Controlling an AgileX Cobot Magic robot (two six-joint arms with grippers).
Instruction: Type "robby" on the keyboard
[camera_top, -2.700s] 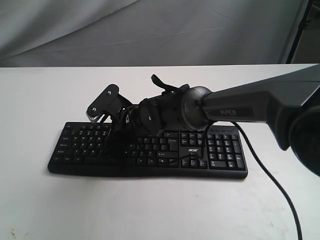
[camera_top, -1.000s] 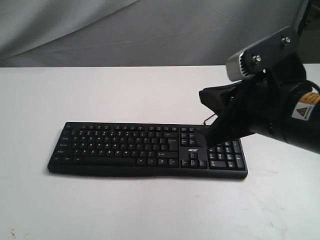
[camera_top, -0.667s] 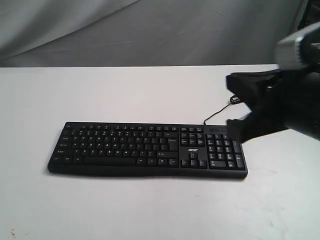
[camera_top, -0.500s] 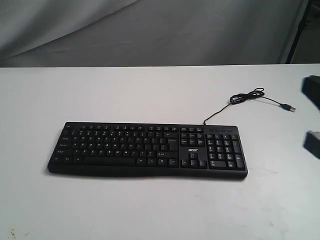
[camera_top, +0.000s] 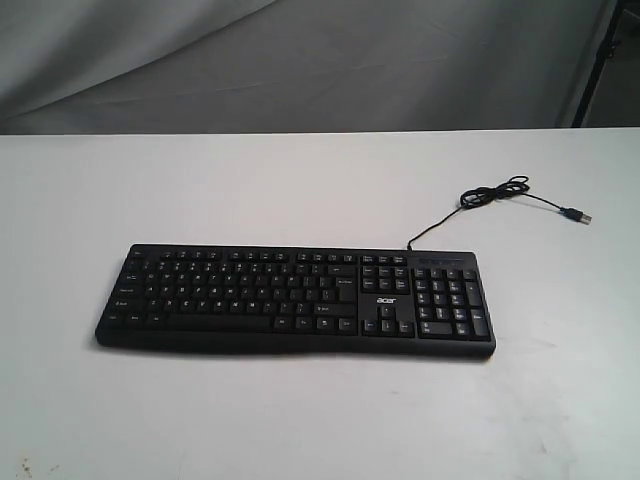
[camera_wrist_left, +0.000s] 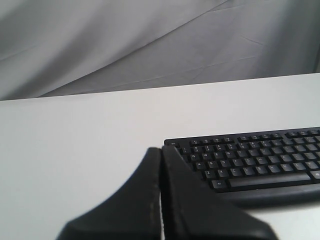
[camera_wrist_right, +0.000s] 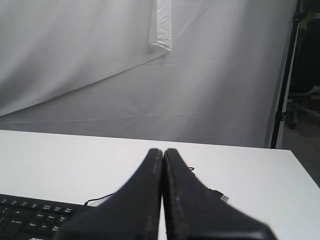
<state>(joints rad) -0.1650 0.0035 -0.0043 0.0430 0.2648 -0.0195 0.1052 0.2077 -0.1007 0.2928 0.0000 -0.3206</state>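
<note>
Black and full-size, the keyboard (camera_top: 295, 298) lies flat on the white table (camera_top: 300, 180), its long side running across the exterior view. The number pad is at its right end, and the white acer logo (camera_top: 387, 300) sits between the main keys and the pad. Its thin black cable (camera_top: 440, 225) leaves the far edge near the number pad, curls into a small loose coil and ends in a USB plug (camera_top: 579, 214) lying on the tabletop, well apart from the keyboard. The left gripper (camera_wrist_left: 161, 150) has its 2 fingers pressed together with only a hairline seam between them and grips nothing; the keyboard's left end shows just past its tips. The right gripper (camera_wrist_right: 163, 151) is likewise pinched tight and empty, raised over the table, with keys, cable and plug showing on either side of it. Grey cloth backdrop (camera_top: 300, 60) hangs behind the table.
</note>
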